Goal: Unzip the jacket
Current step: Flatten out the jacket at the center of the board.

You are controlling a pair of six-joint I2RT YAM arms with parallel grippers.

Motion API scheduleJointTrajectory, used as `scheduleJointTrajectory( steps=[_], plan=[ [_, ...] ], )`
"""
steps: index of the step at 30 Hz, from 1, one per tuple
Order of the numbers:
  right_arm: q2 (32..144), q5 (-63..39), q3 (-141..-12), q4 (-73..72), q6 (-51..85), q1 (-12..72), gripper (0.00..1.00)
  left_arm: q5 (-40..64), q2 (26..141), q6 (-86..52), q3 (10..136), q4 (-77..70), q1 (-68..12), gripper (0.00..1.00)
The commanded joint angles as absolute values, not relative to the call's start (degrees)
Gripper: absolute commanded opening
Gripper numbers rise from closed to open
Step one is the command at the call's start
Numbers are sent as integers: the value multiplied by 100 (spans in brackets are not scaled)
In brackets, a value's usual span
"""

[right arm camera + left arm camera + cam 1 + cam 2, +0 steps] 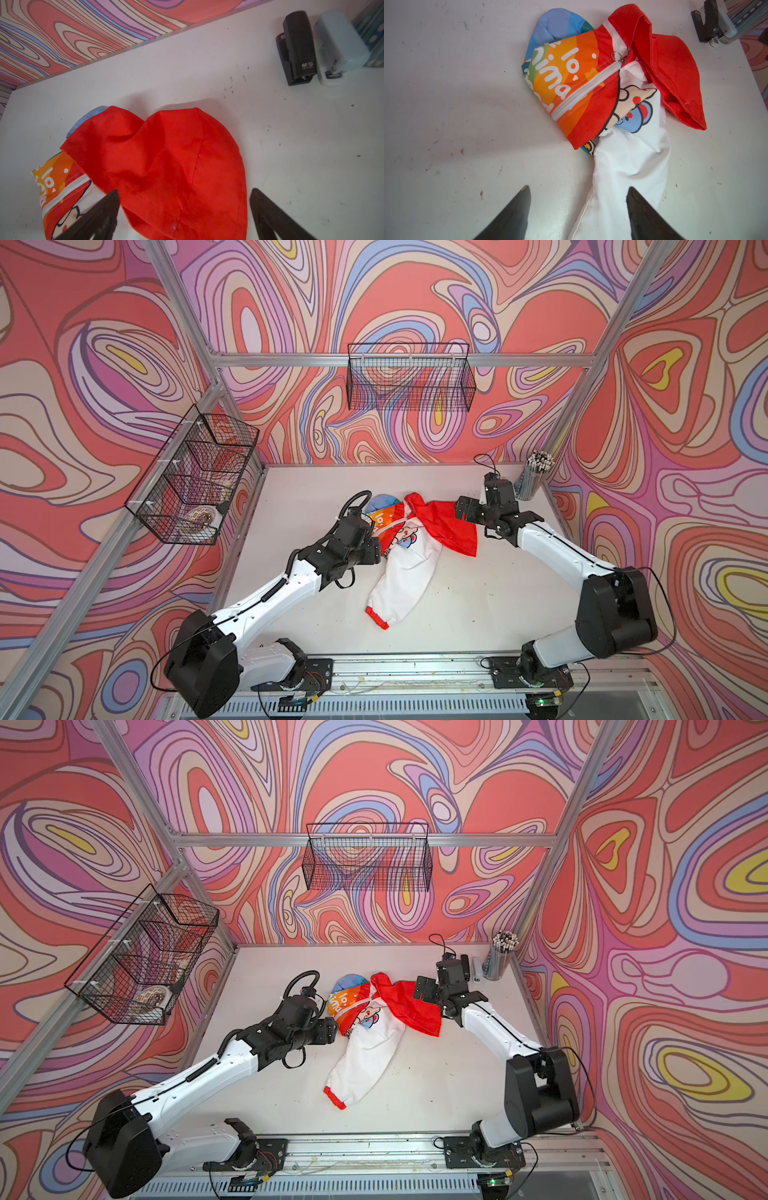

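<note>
While the jacket point(409, 549) lies bunched at the middle of the table point(457, 635), I hold both claws open over it, gripping nothing; my left claw point(578, 191) hangs with its fingers spread above the white sleeve point(629, 166), facing the rainbow half point(571, 83); my right claw point(185, 192) hangs spread wide over the red hood point(166, 155), on the jacket's other side. The white zipper point(583, 91) looks closed along the stretch that shows, its ring pull point(615, 56) at the collar end, beside the hood; the cartoon-printed white half point(633, 108) tucks under the rainbow half's red edge; the sleeve trails toward the near edge and ends in a red cuff point(376, 617). In the far right corner, well apart from the jacket, a black stapler point(298, 47) stands just beside a pale stapler point(336, 45), near a cup of pencils point(534, 477); a wire basket point(409, 377) hangs on the back wall, a second basket point(195, 477) on the left wall.
</note>
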State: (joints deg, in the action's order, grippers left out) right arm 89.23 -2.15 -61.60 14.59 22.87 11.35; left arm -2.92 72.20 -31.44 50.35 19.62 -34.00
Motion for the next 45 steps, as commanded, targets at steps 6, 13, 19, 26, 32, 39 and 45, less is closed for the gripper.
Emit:
scheduleJointTrajectory(
  steps=[6, 13, 19, 26, 32, 39, 45],
  plan=[
    [10115, -942, -6967, 1875, 2123, 469, 98, 512, 7987, -2786, 5723, 1556, -2944, 74],
    [10625, -1159, -7522, 2066, 1976, 326, 99, 747, 8447, -2830, 5915, 1234, -2734, 73],
    [10914, -1427, -7869, 2096, 1910, 321, 98, 830, 8755, -2839, 6072, 1160, -2605, 72],
    [11681, -1064, -8612, 2759, 1743, 326, 97, 835, 9159, -2817, 6395, 1217, -2484, 72],
    [12099, -842, -9036, 3231, 1548, 321, 73, 860, 9385, -2865, 6554, 1232, -2421, 71],
    [12478, -1291, -9314, 3522, 1391, 324, 71, 876, 9510, -2883, 6585, 1248, -2412, 71],
    [12669, -1555, -9430, 3541, 1386, 320, 61, 878, 9536, -2896, 6539, 1249, -2408, 70]
  ],
)
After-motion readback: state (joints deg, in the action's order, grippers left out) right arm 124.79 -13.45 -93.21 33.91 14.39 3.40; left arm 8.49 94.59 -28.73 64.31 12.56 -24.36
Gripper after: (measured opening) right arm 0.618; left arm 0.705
